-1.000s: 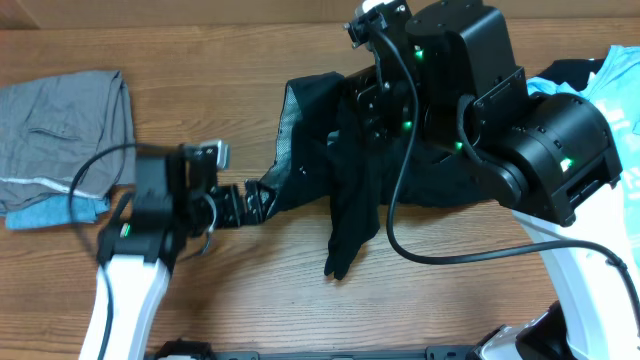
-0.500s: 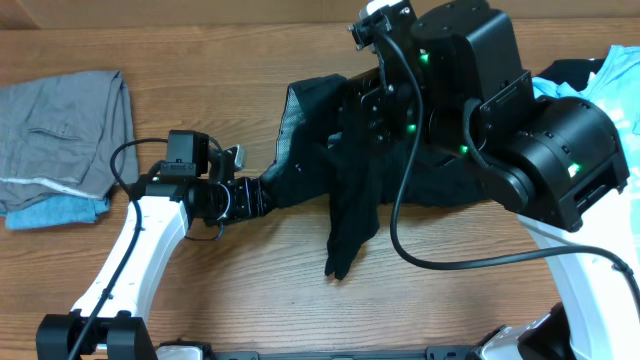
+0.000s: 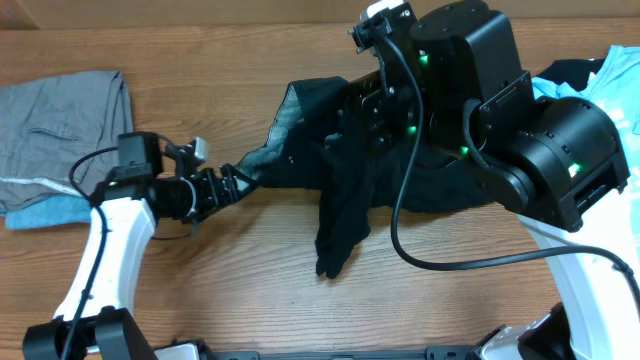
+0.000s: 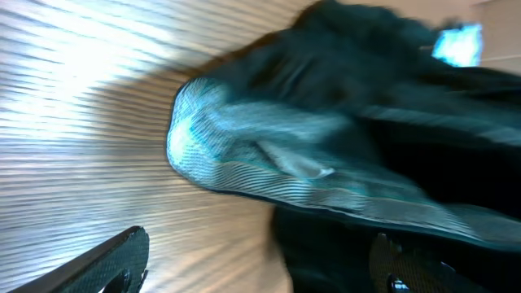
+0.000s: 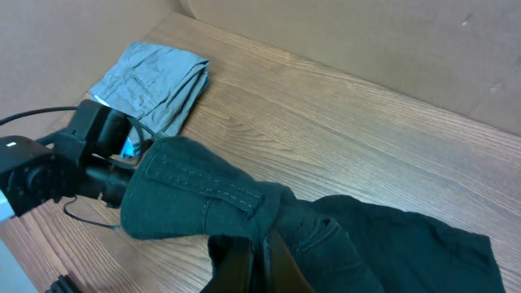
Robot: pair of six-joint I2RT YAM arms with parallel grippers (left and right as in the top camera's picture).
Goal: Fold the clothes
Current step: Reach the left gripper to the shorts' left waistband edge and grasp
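Black shorts are lying bunched at the middle of the table, with one part being held up.
The right gripper is clamping the shorts. The left gripper is standing wide open just beside their left corner. Closing short of the cloth is risking a missed corner and twisted fabric.

shorts centre, folded pile far left

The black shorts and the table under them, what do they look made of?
The black shorts: soft matte fabric, likely woven; it drapes, creases and shows stitched seams. Its pale inner waistband looks finely ribbed, perhaps knit. The table: brown wood or wood-look laminate, judging by the grain.
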